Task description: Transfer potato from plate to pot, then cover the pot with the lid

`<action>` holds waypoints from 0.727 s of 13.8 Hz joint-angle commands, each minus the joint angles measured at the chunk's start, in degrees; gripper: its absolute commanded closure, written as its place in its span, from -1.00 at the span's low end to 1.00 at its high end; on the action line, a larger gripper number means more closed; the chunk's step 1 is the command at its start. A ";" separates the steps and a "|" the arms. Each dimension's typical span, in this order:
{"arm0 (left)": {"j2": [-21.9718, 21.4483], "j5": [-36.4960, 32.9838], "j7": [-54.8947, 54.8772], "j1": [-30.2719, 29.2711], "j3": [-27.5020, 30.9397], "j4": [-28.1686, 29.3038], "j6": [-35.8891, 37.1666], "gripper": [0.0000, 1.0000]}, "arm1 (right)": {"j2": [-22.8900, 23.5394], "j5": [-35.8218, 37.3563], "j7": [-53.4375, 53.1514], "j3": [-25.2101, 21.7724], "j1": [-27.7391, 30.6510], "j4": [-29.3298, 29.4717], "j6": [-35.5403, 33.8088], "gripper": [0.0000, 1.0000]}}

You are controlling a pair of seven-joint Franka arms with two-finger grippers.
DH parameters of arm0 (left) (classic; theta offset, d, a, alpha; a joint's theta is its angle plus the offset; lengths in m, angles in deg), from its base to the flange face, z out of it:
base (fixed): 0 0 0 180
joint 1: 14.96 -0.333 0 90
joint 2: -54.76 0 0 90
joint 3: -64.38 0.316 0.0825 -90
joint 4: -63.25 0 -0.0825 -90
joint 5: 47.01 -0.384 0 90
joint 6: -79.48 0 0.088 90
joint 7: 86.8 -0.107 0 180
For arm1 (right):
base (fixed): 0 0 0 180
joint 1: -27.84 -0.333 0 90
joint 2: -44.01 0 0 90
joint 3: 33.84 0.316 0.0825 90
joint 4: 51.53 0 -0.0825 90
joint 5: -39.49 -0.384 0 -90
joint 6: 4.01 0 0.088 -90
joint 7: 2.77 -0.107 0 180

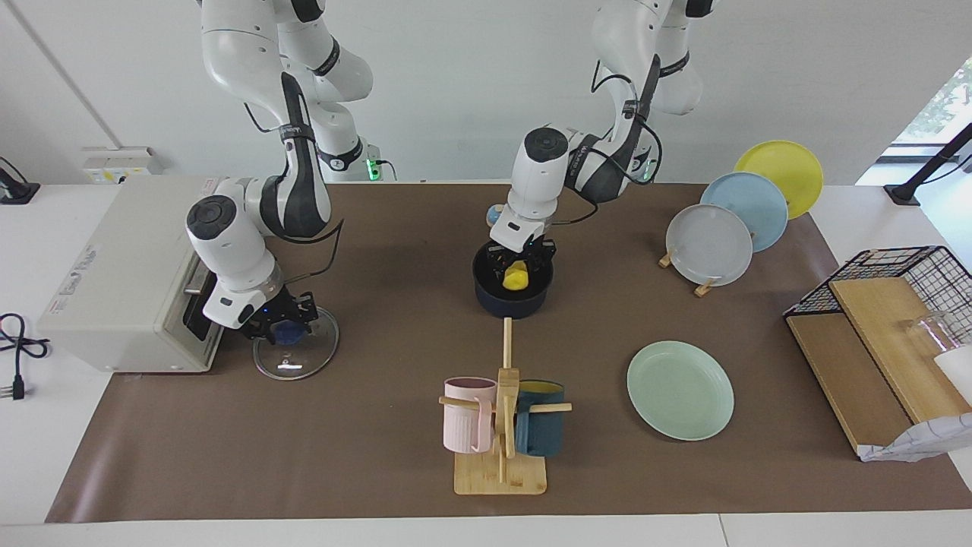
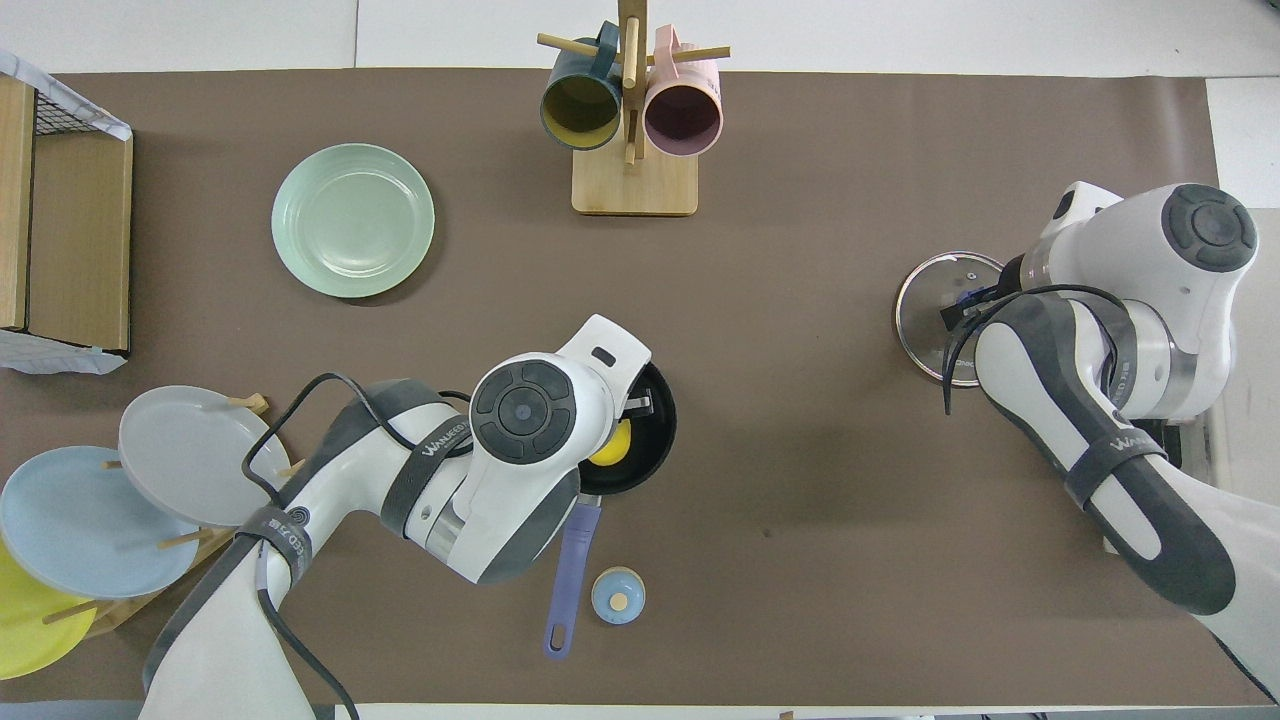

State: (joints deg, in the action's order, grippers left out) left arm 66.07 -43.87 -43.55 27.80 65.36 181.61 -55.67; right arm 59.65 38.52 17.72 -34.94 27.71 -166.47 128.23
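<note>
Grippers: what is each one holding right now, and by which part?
The left gripper, lowered into the pot, holds the potato by its upper end. The right gripper is just closing around the blue knob of the lid, which lies on the table.

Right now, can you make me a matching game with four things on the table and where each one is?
Things:
1. potato
2. lid
3. plate
4. pink mug

Places:
A. hanging on the wooden mug stand, beside the dark teal mug
B. lying on the table with nothing on it, toward the left arm's end
C. down inside the pot, under the left gripper
D. flat on the table beside the toaster oven, its blue knob under the right gripper

Pairs: 1-C, 2-D, 3-B, 4-A
</note>
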 commanded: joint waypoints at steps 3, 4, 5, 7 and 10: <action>-0.59 -1.29 -0.46 2.76 1.21 3.63 -2.92 1.00 | -0.43 -0.96 1.21 0.39 0.83 -0.02 -0.31 0.27; -0.59 -1.29 -0.46 2.77 1.21 3.64 -2.92 1.00 | -0.69 -0.96 1.21 0.39 0.74 0.94 -1.62 0.34; -0.59 -1.29 -0.54 2.77 1.21 3.64 -2.83 1.00 | -1.04 -0.96 1.21 0.48 0.57 3.13 -4.94 0.35; -0.67 -1.38 -0.72 2.85 1.21 3.72 -2.66 1.00 | -2.79 -1.49 1.04 0.66 -0.14 9.53 -15.73 0.39; -0.67 -2.96 -1.07 2.94 1.21 3.46 -2.48 -1.00 | -4.21 -1.32 -2.64 1.62 -1.55 19.81 -30.06 0.69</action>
State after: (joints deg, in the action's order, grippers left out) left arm 66.10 -45.56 -44.10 29.60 65.44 183.94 -56.94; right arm 56.45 38.37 17.02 -34.08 26.45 -153.04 106.44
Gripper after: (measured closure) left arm 0.207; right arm 0.335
